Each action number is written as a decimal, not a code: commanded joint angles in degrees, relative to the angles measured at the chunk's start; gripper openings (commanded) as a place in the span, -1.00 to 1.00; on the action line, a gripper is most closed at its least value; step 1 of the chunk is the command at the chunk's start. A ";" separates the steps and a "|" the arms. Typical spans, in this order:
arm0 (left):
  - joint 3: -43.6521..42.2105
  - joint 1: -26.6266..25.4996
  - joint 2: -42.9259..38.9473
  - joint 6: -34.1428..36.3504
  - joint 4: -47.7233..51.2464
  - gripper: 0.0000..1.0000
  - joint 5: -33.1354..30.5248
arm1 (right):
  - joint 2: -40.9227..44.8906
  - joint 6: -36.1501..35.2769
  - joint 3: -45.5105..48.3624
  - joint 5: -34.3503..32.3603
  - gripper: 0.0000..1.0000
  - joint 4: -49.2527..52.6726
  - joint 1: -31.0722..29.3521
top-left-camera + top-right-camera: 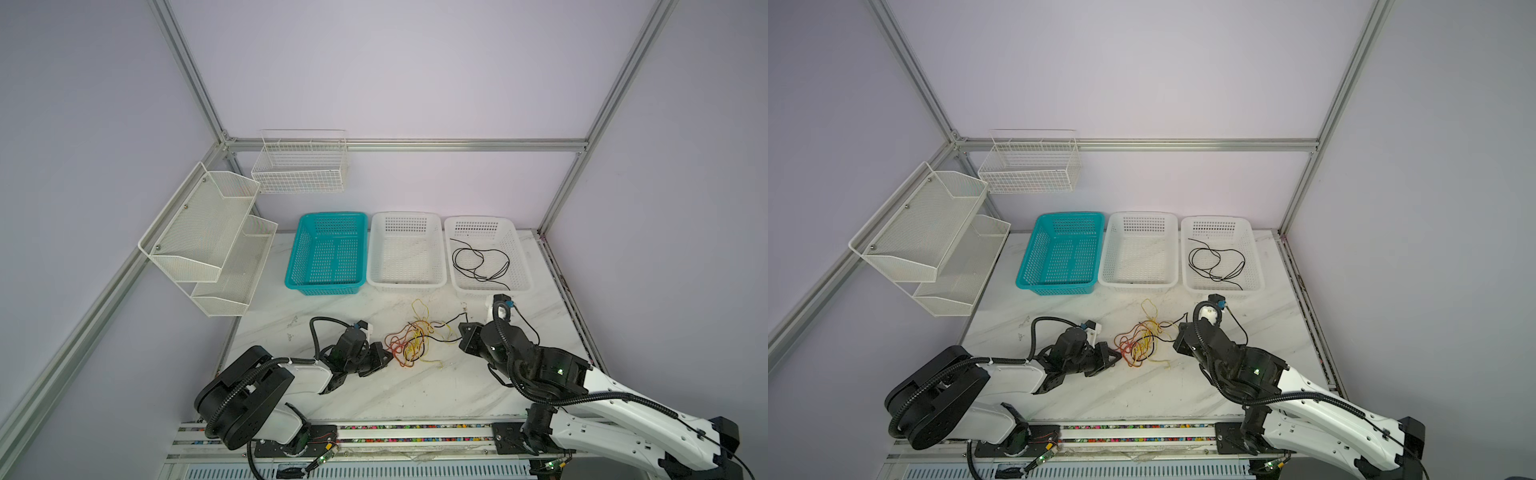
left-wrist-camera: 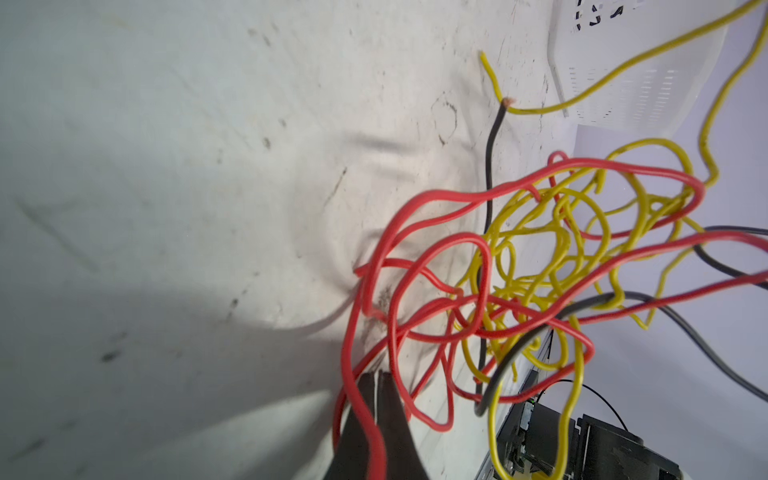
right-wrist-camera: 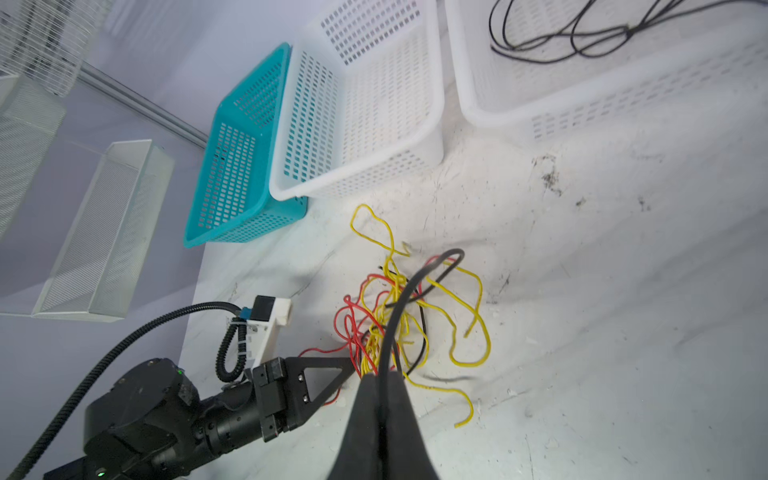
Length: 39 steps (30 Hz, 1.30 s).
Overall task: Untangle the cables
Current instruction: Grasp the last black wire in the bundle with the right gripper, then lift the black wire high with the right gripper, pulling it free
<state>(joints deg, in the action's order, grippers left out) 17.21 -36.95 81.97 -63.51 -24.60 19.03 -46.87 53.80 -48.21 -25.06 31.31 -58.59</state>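
A tangle of red, yellow and black cables (image 1: 415, 338) (image 1: 1142, 340) lies mid-table, in front of the baskets. My left gripper (image 1: 390, 356) (image 2: 378, 376) is at the tangle's left edge. It is shut, and a red cable (image 2: 374, 415) runs across its fingers and in at the tips. My right gripper (image 1: 462, 337) (image 3: 383, 374) is at the tangle's right edge. It is shut on a black cable (image 3: 415, 282) that rises from between its fingers and loops over the pile. Another black cable (image 1: 482, 262) lies coiled in the right white basket (image 1: 478, 219).
A teal basket (image 1: 332, 216) and a middle white basket (image 1: 407, 215) stand in a row with the right one at the back of the table. A two-tier mesh rack (image 1: 208, 237) and a wire basket (image 1: 299, 166) hang on the left and back walls.
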 commanded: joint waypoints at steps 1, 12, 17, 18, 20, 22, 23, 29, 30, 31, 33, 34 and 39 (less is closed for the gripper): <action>-2.27 -0.50 0.60 -0.65 2.37 -1.00 -0.24 | -0.21 -4.13 -4.98 -6.64 -1.00 5.46 -0.39; -2.36 -0.50 0.99 -0.65 2.16 -1.00 -0.32 | -0.07 -9.94 -15.50 -12.39 -1.00 8.07 -0.39; -2.36 -0.49 0.99 -0.65 2.04 -1.00 -0.38 | 0.20 -14.10 -20.64 -14.69 -1.00 8.28 -0.39; -2.45 -0.51 0.95 -0.65 2.03 -1.00 -0.37 | 0.05 -14.66 -21.57 -14.86 -1.00 8.41 -0.39; -2.68 -0.51 0.76 -0.65 2.07 -1.00 -0.46 | -0.40 -15.63 -23.54 -15.43 -1.00 8.89 -0.39; -2.71 -0.53 0.69 -0.65 1.99 -1.00 -0.54 | -0.91 -17.23 -25.62 -16.04 -1.00 9.12 -0.34; -2.83 -0.55 0.73 -0.65 1.98 -1.00 -0.48 | -1.02 -17.72 -26.62 -16.24 -1.00 9.21 -0.36; -2.89 -0.50 0.89 -0.65 1.91 -1.00 -0.49 | -2.40 -21.29 -33.66 -17.15 -1.00 9.23 -0.39; -2.90 -0.50 0.99 -0.59 1.76 -1.00 -0.51 | -2.88 -22.05 -35.13 -17.39 -1.00 9.35 -0.39; -2.92 -0.50 0.99 -0.65 1.77 -1.00 -0.55 | -3.43 -22.73 -36.60 -17.52 -1.00 9.46 -0.39; -3.02 -0.50 0.99 -0.65 1.66 -1.00 -0.56 | -4.39 -23.92 -39.29 -17.64 -1.00 9.65 -0.39; -3.08 -0.51 0.99 -0.65 1.66 -1.00 -0.58 | -4.98 -24.55 -40.58 -17.65 -1.00 9.80 -0.39; -3.41 -0.54 0.88 -0.65 1.47 -1.00 -0.73 | -6.90 -27.02 -46.65 -18.40 -1.00 10.78 -0.34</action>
<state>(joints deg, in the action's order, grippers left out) 16.14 -37.21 81.97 -63.53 -26.17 19.05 -53.25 29.56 -92.09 -41.41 40.36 -58.59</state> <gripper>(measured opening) 0.047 0.056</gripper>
